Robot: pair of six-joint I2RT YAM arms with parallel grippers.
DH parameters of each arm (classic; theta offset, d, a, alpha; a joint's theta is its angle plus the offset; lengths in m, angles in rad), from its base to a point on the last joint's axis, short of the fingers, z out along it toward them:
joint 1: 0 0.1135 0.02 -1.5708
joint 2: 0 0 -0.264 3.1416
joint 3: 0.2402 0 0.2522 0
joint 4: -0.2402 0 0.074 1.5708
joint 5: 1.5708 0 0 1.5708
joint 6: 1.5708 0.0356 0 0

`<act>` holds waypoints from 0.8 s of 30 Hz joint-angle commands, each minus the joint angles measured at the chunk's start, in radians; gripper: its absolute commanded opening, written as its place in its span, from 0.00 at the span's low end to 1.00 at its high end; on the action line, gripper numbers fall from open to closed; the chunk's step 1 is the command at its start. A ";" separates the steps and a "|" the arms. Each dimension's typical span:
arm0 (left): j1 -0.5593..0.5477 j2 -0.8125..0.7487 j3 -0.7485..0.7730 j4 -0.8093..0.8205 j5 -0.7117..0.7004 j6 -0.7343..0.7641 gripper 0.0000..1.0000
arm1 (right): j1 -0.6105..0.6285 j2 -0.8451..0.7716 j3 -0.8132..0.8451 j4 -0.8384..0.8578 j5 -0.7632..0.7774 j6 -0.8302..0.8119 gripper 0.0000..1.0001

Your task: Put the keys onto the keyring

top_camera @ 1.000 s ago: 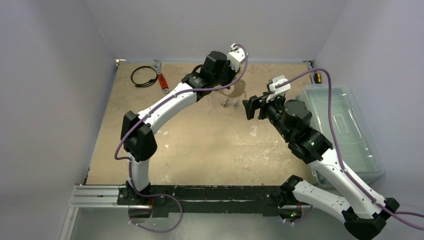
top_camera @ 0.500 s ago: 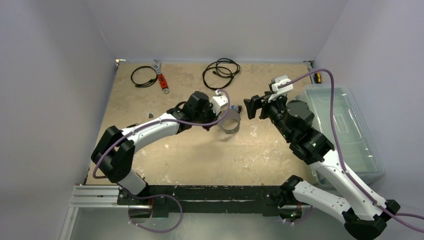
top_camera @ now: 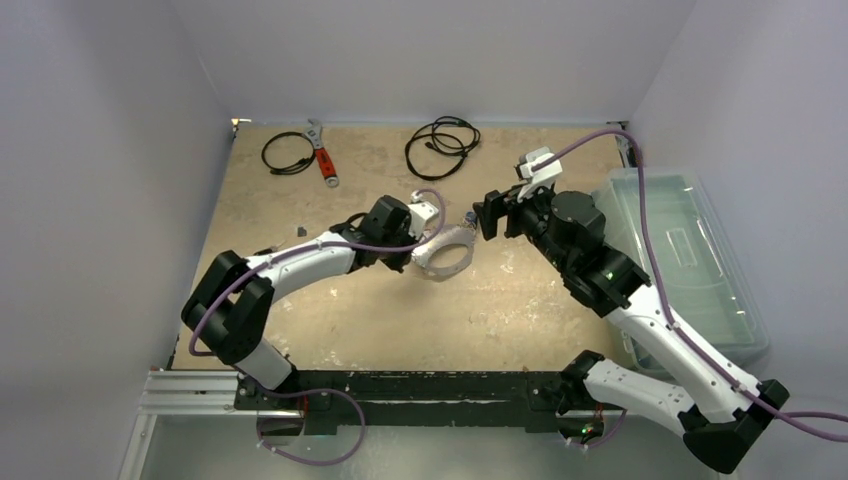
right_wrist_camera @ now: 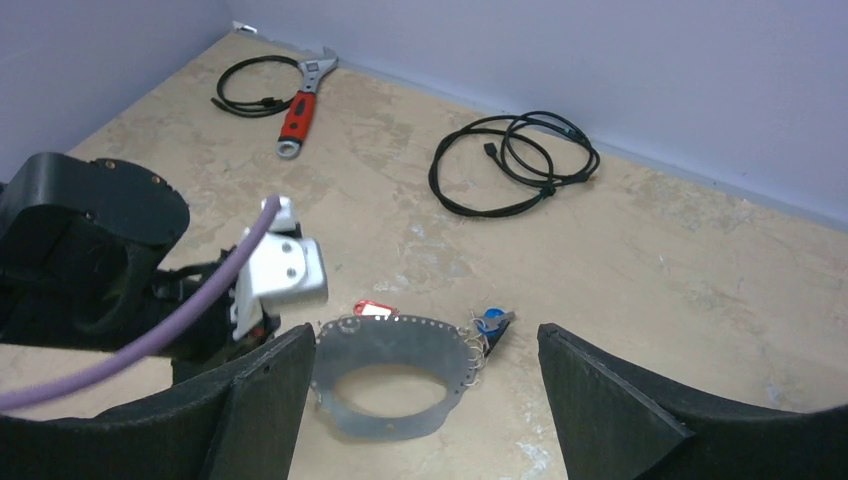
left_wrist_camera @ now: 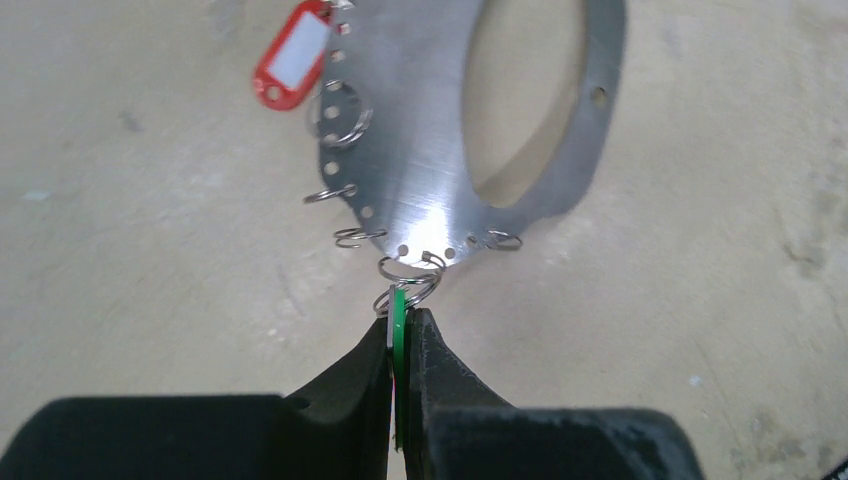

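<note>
At the middle of the table (top_camera: 330,320), my left gripper (left_wrist_camera: 402,322) is pressed tight on the green tag (left_wrist_camera: 398,300), which sits edge-on between the jaws. The tag's small split ring (left_wrist_camera: 405,290) links into another ring hanging from a hole at the rim of the keyring (left_wrist_camera: 430,150). The whole keyring trails off that one thin link, and I cannot tell whether its far edge rests on the table. A red tag (left_wrist_camera: 293,55) hangs further round the rim. In the right wrist view a blue tag (right_wrist_camera: 490,320) lies at the opposite side, hooked on or not I cannot say. My right gripper (top_camera: 487,215) is spread wide and empty, facing the keyring from well above it.

As I judge it, the step is laying the keyring down and letting go of the tag with the left gripper. I'd lower the keyring until the metal rests on the table, and only then ease the left pinch. I would not tug on the tag, since the link could twist open.
</note>
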 commanded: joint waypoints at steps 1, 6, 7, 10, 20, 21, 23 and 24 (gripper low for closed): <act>0.101 -0.021 -0.032 0.012 -0.104 -0.140 0.00 | -0.004 0.020 0.053 0.043 -0.022 0.009 0.85; 0.189 -0.086 -0.079 0.009 -0.239 -0.183 0.00 | -0.003 0.046 0.064 0.046 -0.034 0.008 0.85; 0.197 -0.096 -0.088 0.007 -0.285 -0.191 0.00 | -0.003 0.054 0.066 0.047 -0.038 0.009 0.85; 0.230 -0.129 -0.114 -0.012 -0.410 -0.229 0.00 | -0.004 0.068 0.071 0.051 -0.051 0.012 0.85; 0.342 -0.280 -0.192 -0.046 -0.598 -0.208 0.00 | -0.004 0.087 0.079 0.054 -0.075 0.019 0.85; 0.349 -0.287 -0.195 -0.049 -0.609 -0.206 0.00 | -0.003 0.088 0.079 0.057 -0.075 0.019 0.85; 0.366 -0.301 -0.200 -0.055 -0.623 -0.208 0.00 | -0.003 0.089 0.076 0.059 -0.077 0.020 0.85; 0.377 -0.308 -0.200 -0.061 -0.643 -0.219 0.06 | -0.004 0.090 0.076 0.059 -0.080 0.020 0.85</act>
